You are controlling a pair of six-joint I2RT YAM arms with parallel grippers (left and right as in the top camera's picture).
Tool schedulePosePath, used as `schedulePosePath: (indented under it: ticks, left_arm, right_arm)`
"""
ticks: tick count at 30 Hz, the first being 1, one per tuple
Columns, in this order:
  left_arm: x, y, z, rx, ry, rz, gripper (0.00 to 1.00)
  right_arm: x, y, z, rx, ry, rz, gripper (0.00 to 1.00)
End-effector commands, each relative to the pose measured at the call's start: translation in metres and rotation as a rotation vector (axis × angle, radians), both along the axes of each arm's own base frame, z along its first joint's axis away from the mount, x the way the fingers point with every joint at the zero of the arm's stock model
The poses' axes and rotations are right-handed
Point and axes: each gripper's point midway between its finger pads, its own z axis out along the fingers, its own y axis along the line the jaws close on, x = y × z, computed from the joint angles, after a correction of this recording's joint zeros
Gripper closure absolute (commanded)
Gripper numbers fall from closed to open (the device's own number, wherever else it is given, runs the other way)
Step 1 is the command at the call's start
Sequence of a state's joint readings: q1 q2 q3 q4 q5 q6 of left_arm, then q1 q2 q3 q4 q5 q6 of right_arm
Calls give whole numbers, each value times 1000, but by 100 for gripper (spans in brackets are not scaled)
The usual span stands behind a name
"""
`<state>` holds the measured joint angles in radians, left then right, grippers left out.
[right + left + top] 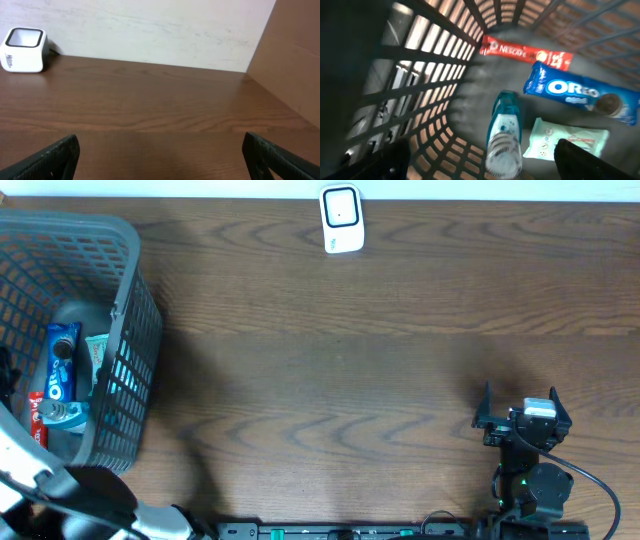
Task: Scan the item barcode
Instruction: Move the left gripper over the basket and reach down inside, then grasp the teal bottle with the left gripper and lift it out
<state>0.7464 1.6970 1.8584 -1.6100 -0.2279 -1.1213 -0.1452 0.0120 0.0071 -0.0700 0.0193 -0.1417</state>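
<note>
One grey mesh basket [128,320] sits at the left end of the wooden table [350,380]. It holds four items, one of each:
- a blue Oreo pack [580,92]
- a red Nescafé stick [527,52]
- a blue-tinted bottle [504,132] lying on its side
- a pale green soft pack [565,140], its print too blurred to read

The stick lies along the basket floor at the near left of the Oreo pack. The bottle lies on the nearer side of the Oreo pack, and the soft pack lies to the right of the Oreo pack.

The left gripper [481,149] hangs inside the basket above the bottle. Its jaws are spread wide, one finger [395,160] showing at each lower corner, and they hold nothing.

One white barcode scanner [341,220] stands at the far edge of the table near the middle, well apart from the basket.

The right gripper [522,412] is at the near right over bare wood. Its jaws are also wide and empty.
</note>
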Motion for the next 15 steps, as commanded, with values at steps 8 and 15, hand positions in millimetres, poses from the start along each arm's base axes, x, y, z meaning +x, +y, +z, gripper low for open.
schedulePosePath:
  ticks: [8,15]
  left_arm:
    - [18,-7,-47,-214,60,-61,8]
    - [17,-12,-63,-249,92,-114,8]
  right_arm:
    - [0,1,0,5,-2,3,1]
    - [0,1,0,6,-3,3,1]
